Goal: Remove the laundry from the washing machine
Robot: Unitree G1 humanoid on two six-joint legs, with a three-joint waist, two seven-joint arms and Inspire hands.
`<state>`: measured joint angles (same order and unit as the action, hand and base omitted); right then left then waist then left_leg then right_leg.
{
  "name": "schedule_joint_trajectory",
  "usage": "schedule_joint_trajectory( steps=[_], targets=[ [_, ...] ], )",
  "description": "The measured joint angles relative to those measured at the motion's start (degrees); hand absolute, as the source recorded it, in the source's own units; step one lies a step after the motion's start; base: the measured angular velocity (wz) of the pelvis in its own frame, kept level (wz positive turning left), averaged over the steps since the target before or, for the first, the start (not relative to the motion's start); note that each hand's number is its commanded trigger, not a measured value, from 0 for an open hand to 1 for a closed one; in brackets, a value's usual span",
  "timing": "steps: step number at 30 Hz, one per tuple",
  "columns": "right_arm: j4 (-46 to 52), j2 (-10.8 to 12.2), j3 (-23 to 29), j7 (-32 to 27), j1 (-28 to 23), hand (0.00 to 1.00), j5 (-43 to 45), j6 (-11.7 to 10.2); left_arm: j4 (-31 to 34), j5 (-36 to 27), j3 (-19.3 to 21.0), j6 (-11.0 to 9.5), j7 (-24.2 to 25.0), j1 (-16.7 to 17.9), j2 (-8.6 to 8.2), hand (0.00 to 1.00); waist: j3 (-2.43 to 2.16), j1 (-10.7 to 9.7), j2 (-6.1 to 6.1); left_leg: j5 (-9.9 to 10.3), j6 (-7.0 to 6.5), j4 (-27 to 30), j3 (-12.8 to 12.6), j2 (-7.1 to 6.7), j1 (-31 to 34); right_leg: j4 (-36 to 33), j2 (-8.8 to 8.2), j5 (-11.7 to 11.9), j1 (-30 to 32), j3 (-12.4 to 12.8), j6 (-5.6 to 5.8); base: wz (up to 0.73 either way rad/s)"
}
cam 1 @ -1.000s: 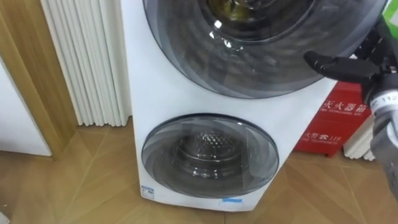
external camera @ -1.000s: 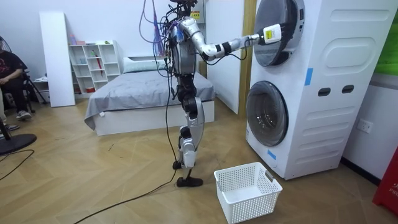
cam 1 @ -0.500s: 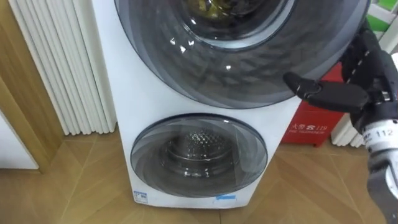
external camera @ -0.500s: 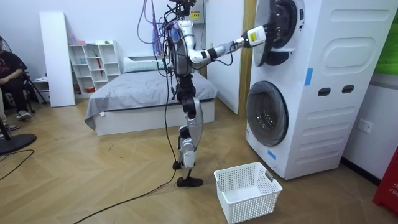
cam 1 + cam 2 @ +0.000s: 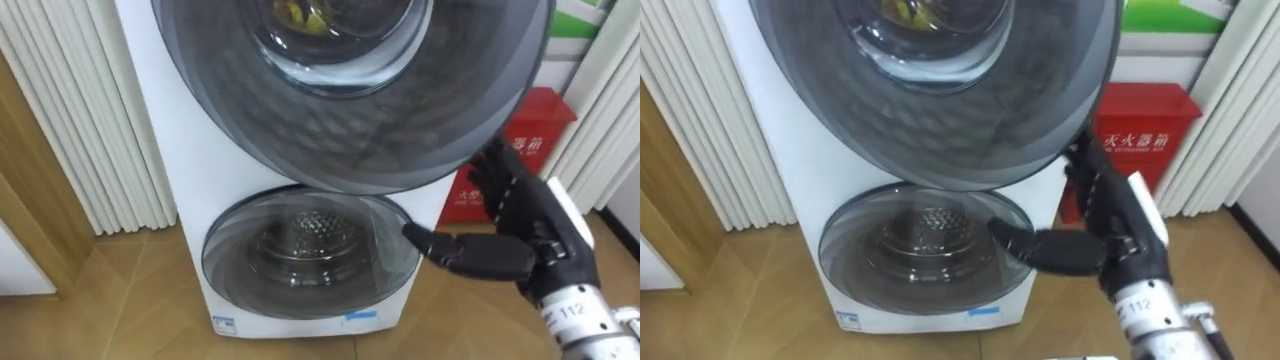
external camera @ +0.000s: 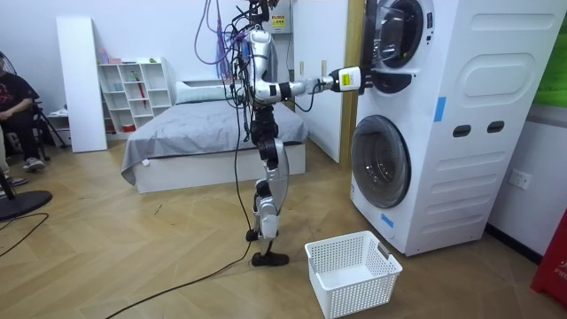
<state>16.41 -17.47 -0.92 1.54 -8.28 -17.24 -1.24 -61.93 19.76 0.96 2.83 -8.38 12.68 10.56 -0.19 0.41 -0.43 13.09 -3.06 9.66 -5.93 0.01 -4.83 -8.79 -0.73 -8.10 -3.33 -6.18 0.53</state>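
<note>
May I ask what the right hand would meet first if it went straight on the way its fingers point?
Probably the lower right rim of the upper door: the right hand aims its fingers up at it, though depth is unclear.

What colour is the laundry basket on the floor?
White. The basket shows best in the room view.

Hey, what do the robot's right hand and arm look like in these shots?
The right hand has black fingers and a black thumb, with a white plate over its back. The wrist below it is a silver-grey cylinder with a small white tag bearing dark print. In the room view, the arm is slim, built of silver and black segments.
</note>
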Motion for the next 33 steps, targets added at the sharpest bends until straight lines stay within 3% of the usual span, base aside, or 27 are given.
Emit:
schedule_joint_trajectory(
  steps=[11, 17, 26, 33],
  targets=[
    [2.81, 0.55, 0.08, 4.96, -0.18, 0.00, 2.16, 0.12, 0.52, -0.86, -1.46, -0.97, 0.59, -2.53, -0.46, 0.00, 0.03, -0.92, -0.20, 0.02, 0.02, -1.01, -1.81, 0.16, -0.81, -0.31, 0.34, 0.02, 0.49, 1.79, -0.02, -0.08],
    [5.68, 0.56, -0.06, 7.99, -0.19, 0.00, 2.12, 0.13, -0.08, -2.06, -1.45, -1.59, 0.55, -3.74, -0.42, 0.00, 0.12, -1.80, -0.42, 0.07, 0.10, -1.15, -3.37, 0.38, -1.03, -1.03, 0.82, 0.02, 1.37, 4.01, -0.02, -0.17],
    [9.22, 0.59, -0.33, 9.83, 0.02, 0.00, 2.09, 0.13, -1.14, -2.27, -3.66, -3.74, 0.35, -5.62, -0.36, 0.00, 0.06, -1.27, -1.12, 0.07, 0.11, -1.33, -4.10, 0.46, -0.93, -1.09, 0.94, 0.04, 1.81, 4.61, -0.06, -0.03],
    [9.75, 2.19, -2.68, 11.92, 4.48, 0.00, 2.14, 0.24, -2.32, -2.01, -6.42, -4.61, 0.14, -5.45, 0.30, 0.00, 0.17, 0.40, -1.42, 0.07, 0.20, -0.93, -4.40, 0.72, -0.81, -1.16, 1.09, 0.25, 2.04, 4.58, -0.40, -0.05]
  ],
)
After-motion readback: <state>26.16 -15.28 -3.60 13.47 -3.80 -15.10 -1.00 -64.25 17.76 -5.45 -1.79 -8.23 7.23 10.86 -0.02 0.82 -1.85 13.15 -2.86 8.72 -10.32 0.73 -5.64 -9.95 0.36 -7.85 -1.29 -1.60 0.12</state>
